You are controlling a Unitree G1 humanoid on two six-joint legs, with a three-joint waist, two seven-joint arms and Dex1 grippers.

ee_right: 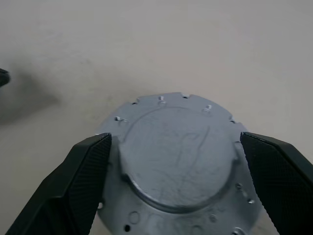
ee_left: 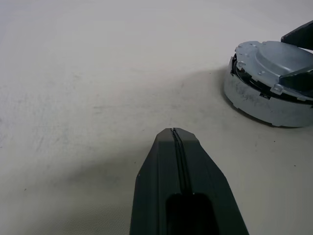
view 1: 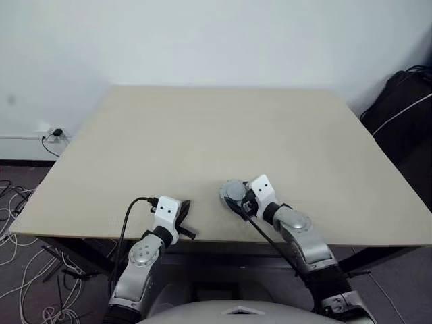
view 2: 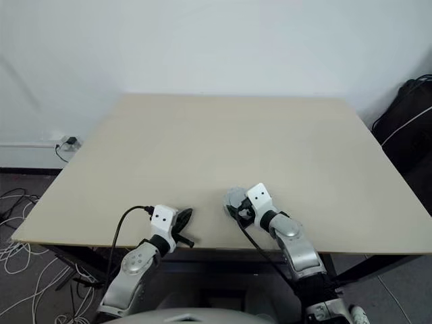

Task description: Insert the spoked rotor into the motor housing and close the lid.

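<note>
Right pincer (ee_right: 176, 186) gapes wide astride the lid (ee_right: 178, 161) on the tabletop (view 1: 202, 135); we see left pincer (ee_left: 178, 142) closed, empty, at its 9 o'clock.

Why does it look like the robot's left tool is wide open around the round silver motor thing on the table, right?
Not quite. The right tool is the one wide open around the motor housing, as the right wrist view shows. The left tool is shut, beside it on the table.

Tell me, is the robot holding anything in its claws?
No. The left claw is shut and empty. The right claw is open, its fingers either side of the lid on the motor housing, not squeezing it.
</note>
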